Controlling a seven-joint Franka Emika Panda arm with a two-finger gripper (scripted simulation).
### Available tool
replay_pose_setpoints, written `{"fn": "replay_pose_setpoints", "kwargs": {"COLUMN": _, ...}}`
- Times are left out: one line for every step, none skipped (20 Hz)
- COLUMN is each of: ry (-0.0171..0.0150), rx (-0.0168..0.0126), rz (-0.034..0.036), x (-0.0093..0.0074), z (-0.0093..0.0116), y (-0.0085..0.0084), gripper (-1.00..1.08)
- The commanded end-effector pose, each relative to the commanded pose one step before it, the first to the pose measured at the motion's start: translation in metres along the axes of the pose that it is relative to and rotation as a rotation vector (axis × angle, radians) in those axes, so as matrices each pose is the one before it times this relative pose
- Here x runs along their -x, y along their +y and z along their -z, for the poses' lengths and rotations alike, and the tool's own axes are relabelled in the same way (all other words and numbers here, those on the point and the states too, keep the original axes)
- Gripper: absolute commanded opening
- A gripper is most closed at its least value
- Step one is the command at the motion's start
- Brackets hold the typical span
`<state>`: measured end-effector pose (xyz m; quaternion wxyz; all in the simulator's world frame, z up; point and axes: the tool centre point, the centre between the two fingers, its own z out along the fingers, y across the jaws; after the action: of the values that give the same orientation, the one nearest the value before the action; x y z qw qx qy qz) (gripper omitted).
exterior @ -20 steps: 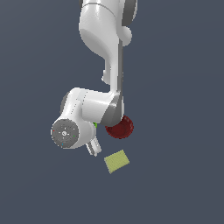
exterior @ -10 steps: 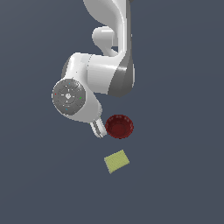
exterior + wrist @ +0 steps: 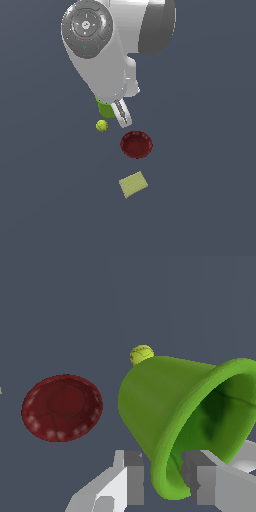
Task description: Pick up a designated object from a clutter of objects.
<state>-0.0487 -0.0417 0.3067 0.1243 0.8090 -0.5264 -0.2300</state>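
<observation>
I've got the arm much higher than a second ago: back then the wrist sat low over the clutter, hiding the cup; now it's raised, and the small bright green tapered cup (image 3: 175,416) has come up with it. That means the pick looks done, lift underway.

Claw (image 3: 162,476): in the wrist view the two grey fingers (image 3: 131,476) straddle the cup's rim wall, one outside, one inside the darker green mouth, clamped on it, narrow gap only as wide as the wall. The cup hangs tilted.

In the exterior view the cup (image 3: 105,107) peeks out just under the white wrist. The small yellow-green ball (image 3: 102,125), dark red fluted bowl (image 3: 136,144) and flat pale yellow square sponge (image 3: 133,184) are apart from it.

I judge slip risk from the tilt.
</observation>
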Motion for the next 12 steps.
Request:
{"fn": "replay_pose_setpoints", "kwargs": {"ry": 0.00100, "rx": -0.00029, "rz": -0.00031, "x": 0.01763, "z": 0.01771, "y": 0.01767, "gripper": -1.00}}
{"fn": "replay_pose_setpoints", "kwargs": {"ry": 0.00000, "rx": 0.00000, "rz": 0.00000, "x": 0.00645, "z": 0.00658, "y": 0.00636, "gripper": -1.00}}
{"fn": "replay_pose_setpoints", "kwargs": {"ry": 0.00000, "rx": 0.00000, "rz": 0.00000, "x": 0.00623, "z": 0.00638, "y": 0.00611, "gripper": -1.00}}
{"fn": "replay_pose_setpoints", "kwargs": {"ry": 0.00026, "rx": 0.00034, "rz": -0.00023, "x": 0.00608, "z": 0.00612, "y": 0.00568, "gripper": -1.00}}
{"fn": "replay_pose_setpoints", "kwargs": {"ry": 0.00000, "rx": 0.00000, "rz": 0.00000, "x": 0.00574, "z": 0.00592, "y": 0.00556, "gripper": -1.00}}
{"fn": "replay_pose_setpoints", "kwargs": {"ry": 0.00000, "rx": 0.00000, "rz": 0.00000, "x": 0.00546, "z": 0.00565, "y": 0.00525, "gripper": -1.00}}
{"fn": "replay_pose_setpoints", "kwargs": {"ry": 0.00000, "rx": 0.00000, "rz": 0.00000, "x": 0.00516, "z": 0.00536, "y": 0.00492, "gripper": -1.00}}
{"fn": "replay_pose_setpoints", "kwargs": {"ry": 0.00000, "rx": 0.00000, "rz": 0.00000, "x": 0.00482, "z": 0.00503, "y": 0.00455, "gripper": -1.00}}
{"fn": "replay_pose_setpoints", "kwargs": {"ry": 0.00000, "rx": 0.00000, "rz": 0.00000, "x": 0.00444, "z": 0.00466, "y": 0.00415, "gripper": -1.00}}
{"fn": "replay_pose_setpoints", "kwargs": {"ry": 0.00000, "rx": 0.00000, "rz": 0.00000, "x": 0.00403, "z": 0.00424, "y": 0.00372, "gripper": -1.00}}
{"fn": "replay_pose_setpoints", "kwargs": {"ry": 0.00000, "rx": 0.00000, "rz": 0.00000, "x": 0.00362, "z": 0.00382, "y": 0.00329, "gripper": -1.00}}
{"fn": "replay_pose_setpoints", "kwargs": {"ry": 0.00000, "rx": 0.00000, "rz": 0.00000, "x": 0.00321, "z": 0.00341, "y": 0.00288, "gripper": -1.00}}
